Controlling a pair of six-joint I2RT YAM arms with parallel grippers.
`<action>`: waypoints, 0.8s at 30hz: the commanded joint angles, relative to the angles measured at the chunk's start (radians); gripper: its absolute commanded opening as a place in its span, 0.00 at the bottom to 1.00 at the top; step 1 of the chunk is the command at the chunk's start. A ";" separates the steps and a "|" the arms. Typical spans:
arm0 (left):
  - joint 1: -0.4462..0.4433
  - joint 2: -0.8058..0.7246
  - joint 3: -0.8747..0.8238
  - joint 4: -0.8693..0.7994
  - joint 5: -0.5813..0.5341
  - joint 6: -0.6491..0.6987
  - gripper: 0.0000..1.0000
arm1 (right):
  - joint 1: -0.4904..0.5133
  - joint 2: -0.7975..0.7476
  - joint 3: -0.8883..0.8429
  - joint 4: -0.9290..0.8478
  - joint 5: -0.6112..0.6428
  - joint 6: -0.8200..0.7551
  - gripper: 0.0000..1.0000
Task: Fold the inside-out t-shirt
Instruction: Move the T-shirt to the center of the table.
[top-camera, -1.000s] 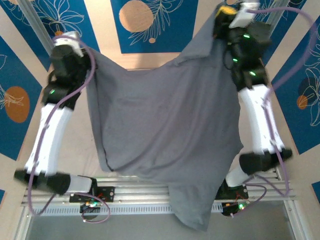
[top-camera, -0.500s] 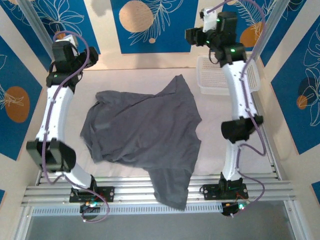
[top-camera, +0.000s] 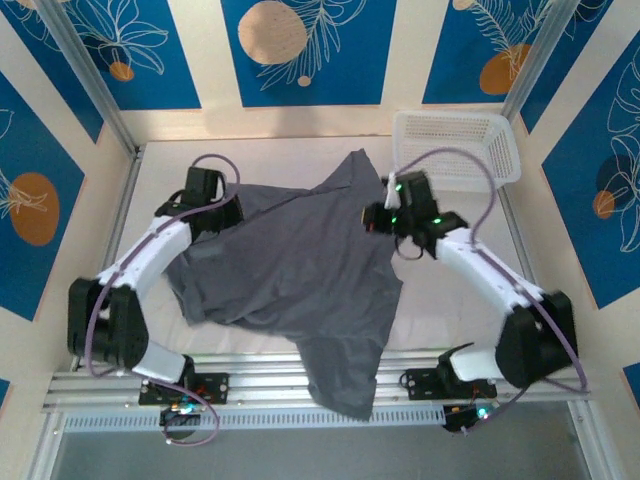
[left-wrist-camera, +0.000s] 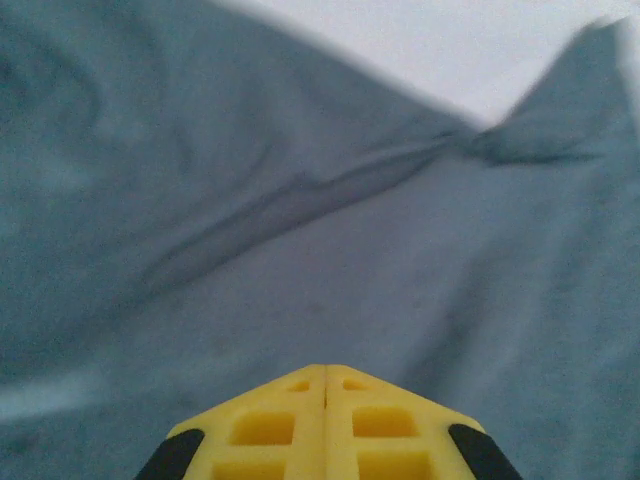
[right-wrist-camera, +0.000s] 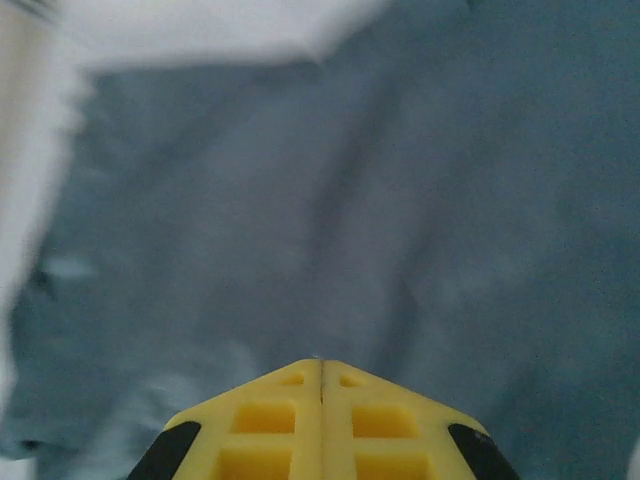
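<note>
The inside-out t-shirt (top-camera: 290, 270) lies crumpled on the white table, plain slate grey, with one end hanging over the near edge. My left gripper (top-camera: 222, 212) is low over its upper left part, shut, with nothing between the yellow fingers (left-wrist-camera: 290, 425). My right gripper (top-camera: 373, 218) is at the shirt's upper right edge, also shut and empty. In both wrist views grey cloth (left-wrist-camera: 300, 230) (right-wrist-camera: 400, 200) lies just ahead of the closed fingertips; I cannot tell whether they touch it.
A white plastic basket (top-camera: 450, 120) stands at the back right corner, just behind the right arm. Bare white table (top-camera: 450, 300) shows to the right of the shirt. Metal frame posts and blue patterned walls enclose the table.
A second ago both grippers held the shirt up in the air. It then dropped onto the table as the jaws opened. Both arms have since come down to the shirt with jaws shut.
</note>
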 joint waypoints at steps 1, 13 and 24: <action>0.023 0.053 0.026 0.048 -0.082 -0.043 0.00 | 0.020 0.069 -0.037 0.127 0.132 0.222 0.00; 0.075 0.457 0.189 0.061 -0.043 -0.228 0.00 | -0.065 0.439 0.124 -0.003 0.196 0.394 0.05; 0.078 0.641 0.329 0.085 0.016 -0.296 0.00 | -0.128 0.765 0.530 -0.116 0.129 0.322 0.06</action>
